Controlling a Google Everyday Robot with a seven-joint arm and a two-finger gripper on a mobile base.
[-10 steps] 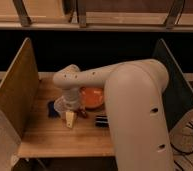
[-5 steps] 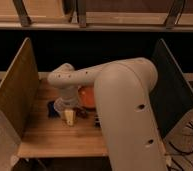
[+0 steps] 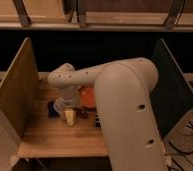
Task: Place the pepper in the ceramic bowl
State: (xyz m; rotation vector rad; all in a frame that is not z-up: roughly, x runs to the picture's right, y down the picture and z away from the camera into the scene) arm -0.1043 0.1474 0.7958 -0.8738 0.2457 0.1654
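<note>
The ceramic bowl [image 3: 87, 95] is orange-red and sits mid-table, mostly hidden behind my white arm. My gripper [image 3: 70, 117] points down at the wooden table [image 3: 50, 137], just left of and in front of the bowl. A small dark elongated item, probably the pepper [image 3: 83, 114], lies on the table just right of the gripper, in front of the bowl. It is dim and partly hidden, and I cannot tell whether the gripper touches it.
A dark blue thing [image 3: 52, 108] lies left of the gripper. A small dark block [image 3: 97, 120] lies by the arm's edge. Upright wooden side panels stand at left [image 3: 15, 92] and right [image 3: 170, 80]. A dark wall closes the back.
My arm has swung left across the table and now covers more of the bowl. The gripper has stayed low over nearly the same spot.
</note>
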